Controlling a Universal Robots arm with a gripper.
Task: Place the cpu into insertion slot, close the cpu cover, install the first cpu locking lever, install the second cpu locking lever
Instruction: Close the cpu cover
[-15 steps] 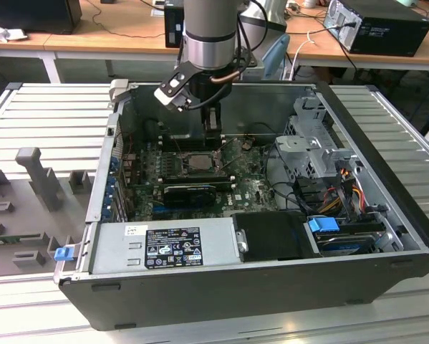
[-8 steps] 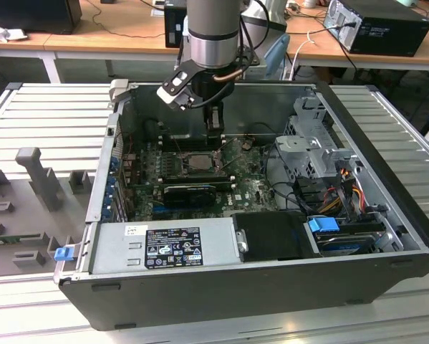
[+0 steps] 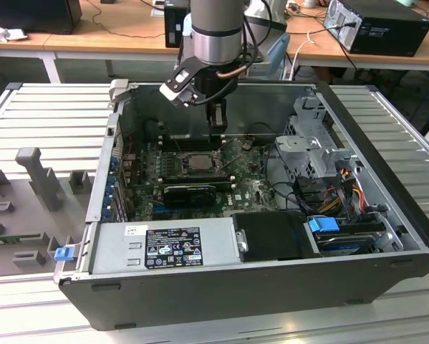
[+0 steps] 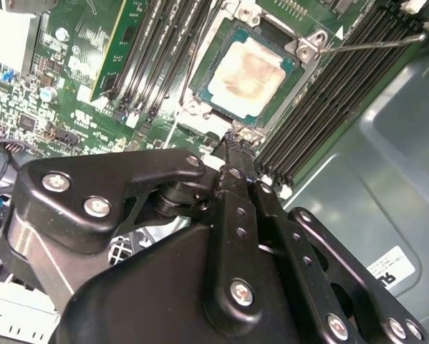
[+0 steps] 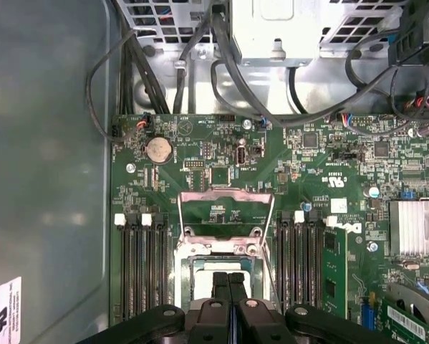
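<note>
The cpu (image 4: 248, 72), a pale square with a stained top, lies seated in the insertion slot (image 4: 200, 89) on the green motherboard. It also peeks out past the fingers in the first wrist view (image 5: 213, 266). The cpu cover (image 5: 227, 197), a thin metal frame with a window, is flipped open and stands tilted up on the far side of the slot. A thin locking lever (image 4: 372, 44) sticks out beside the slot. My gripper (image 4: 234, 135) is shut with nothing between its fingers, its tip just above the slot's near edge. In the exterior view it (image 3: 215, 129) hangs inside the case over the slot (image 3: 198, 162).
Black memory slots (image 5: 144, 265) flank the socket on both sides. A graphics card (image 3: 193, 192) lies in front of it, then the power supply (image 3: 164, 247). A drive cage (image 3: 314, 150) and cables (image 5: 221, 64) fill the exterior view's right. The case walls (image 3: 110, 165) stand close.
</note>
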